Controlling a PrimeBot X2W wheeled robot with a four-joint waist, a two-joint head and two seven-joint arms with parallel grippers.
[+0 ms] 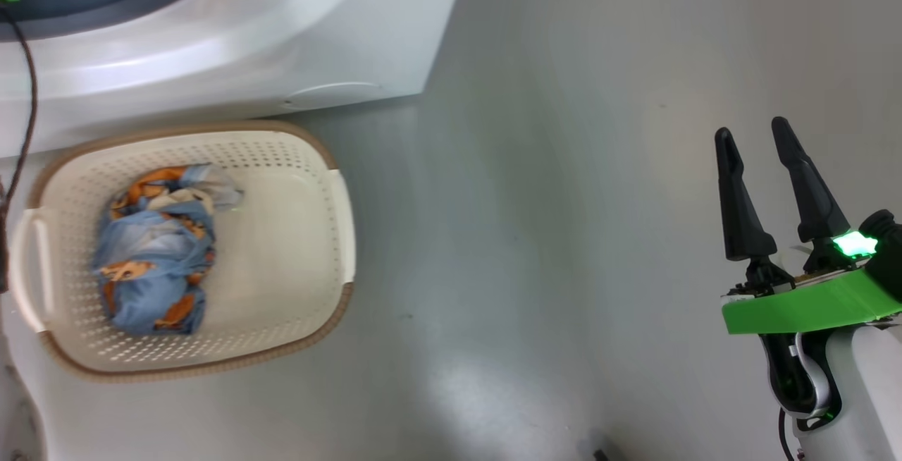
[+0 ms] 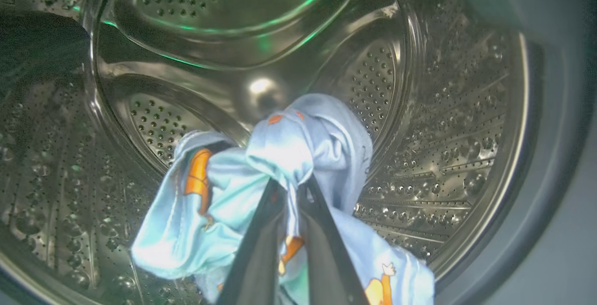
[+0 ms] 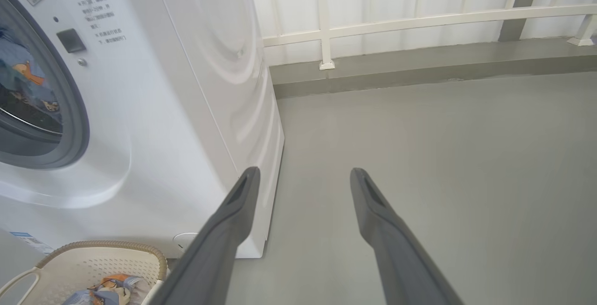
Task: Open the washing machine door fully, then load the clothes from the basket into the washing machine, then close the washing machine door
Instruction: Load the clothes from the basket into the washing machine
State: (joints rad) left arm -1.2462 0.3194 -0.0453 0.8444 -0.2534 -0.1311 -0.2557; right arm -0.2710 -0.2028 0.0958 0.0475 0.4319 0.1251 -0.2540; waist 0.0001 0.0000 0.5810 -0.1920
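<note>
Squarely within left pincer [image 2: 291, 182]: blue garment [image 2: 224, 202].

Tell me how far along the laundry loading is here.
Done: the machine is open, since the left gripper reaches into the drum. In hand: it is shut on a blue garment there, not yet released. Left: the second garment lies in the basket; the right gripper hangs open; the door needs closing.

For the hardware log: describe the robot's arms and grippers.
The right gripper has two long, tapered black fingers on a bright green collar with a glowing green light, atop a white forearm with black cabling. The left gripper has matching dark fingers.
</note>
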